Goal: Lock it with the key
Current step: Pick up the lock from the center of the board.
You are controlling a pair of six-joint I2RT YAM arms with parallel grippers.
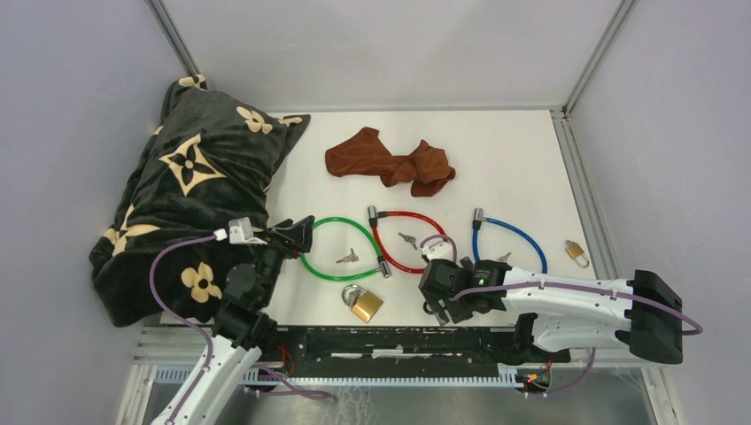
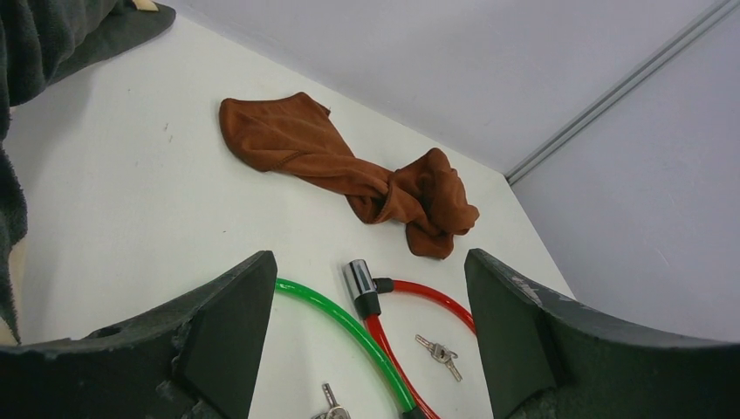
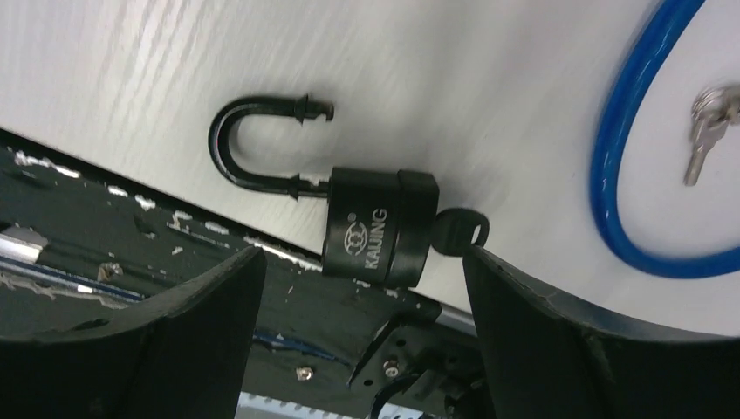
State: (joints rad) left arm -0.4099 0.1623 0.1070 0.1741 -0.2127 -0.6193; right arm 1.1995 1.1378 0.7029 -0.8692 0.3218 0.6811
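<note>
The white surface (image 1: 514, 150) carries everything. The dark flower-patterned blanket (image 1: 190, 195) is heaped at its left side and a brown cloth (image 1: 390, 161) is crumpled toward the back, both well away from the work. In front of them, the green cable lock (image 1: 332, 252), red cable lock (image 1: 407, 239) and blue cable lock (image 1: 514, 237) lie in a row, each with keys loose beside it. A brass padlock (image 1: 364, 302) rests nearer the arms.

My right arm is bent low over the near edge because the black padlock (image 3: 380, 225) lies there, flat on the surface right beside the dark base rail. Its shackle (image 3: 253, 144) is swung open, with the free end out of the body. The key (image 3: 458, 234) sits in the keyway, head sticking out, so I judge the lock not yet closed.

The right fingers (image 3: 524, 323) are spread wide on either side of the padlock and grasp nothing. One tip comes close to the key head, but I cannot tell whether it touches.

The left fingers (image 2: 218, 323) are also wide apart and empty. They hover above the green cable, pointed toward the cloth, seemingly just parked clear.
</note>
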